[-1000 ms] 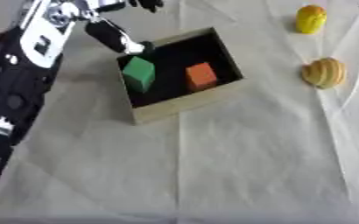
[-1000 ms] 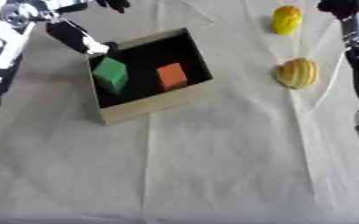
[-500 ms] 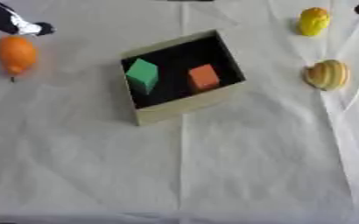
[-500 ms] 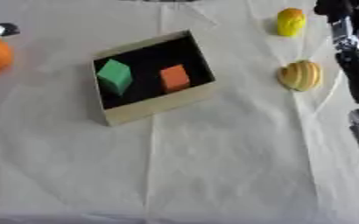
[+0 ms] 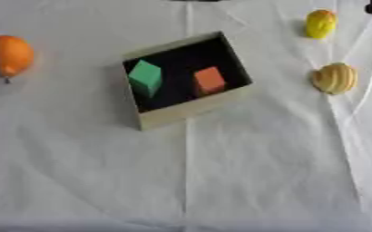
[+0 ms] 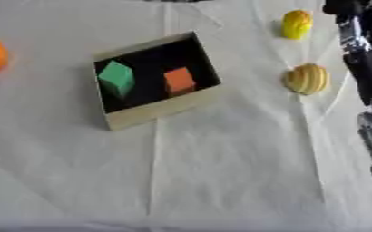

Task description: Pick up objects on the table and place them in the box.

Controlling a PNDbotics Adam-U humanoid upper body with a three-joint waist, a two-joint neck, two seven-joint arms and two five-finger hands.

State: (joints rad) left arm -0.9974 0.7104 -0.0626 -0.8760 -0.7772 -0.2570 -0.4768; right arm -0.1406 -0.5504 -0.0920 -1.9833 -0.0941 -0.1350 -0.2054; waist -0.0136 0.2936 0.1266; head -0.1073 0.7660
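Note:
An open cardboard box (image 5: 191, 114) with a dark inside stands askew at the centre of the white cloth. In it lie a green block (image 5: 145, 77) on the left and an orange block (image 5: 210, 80) on the right. An orange fruit (image 5: 11, 54) rests on the cloth at the far left. At the right lie a yellow fruit-like piece (image 6: 297, 23) and, nearer, a tan ribbed piece (image 6: 306, 79). My right arm runs up the right edge, and its hand (image 6: 344, 6) shows only as a dark end at the top corner, beside the yellow piece. My left hand shows only as a dark tip at the left edge, beside the orange fruit.
The white cloth (image 5: 189, 181) covers the whole table, with creases running down its middle and right side. My right arm (image 6: 368, 77) stands just right of the tan piece.
My left arm has drawn back from the box to the left and almost left the picture. The green block stays in the box, and the orange fruit now shows at the left.

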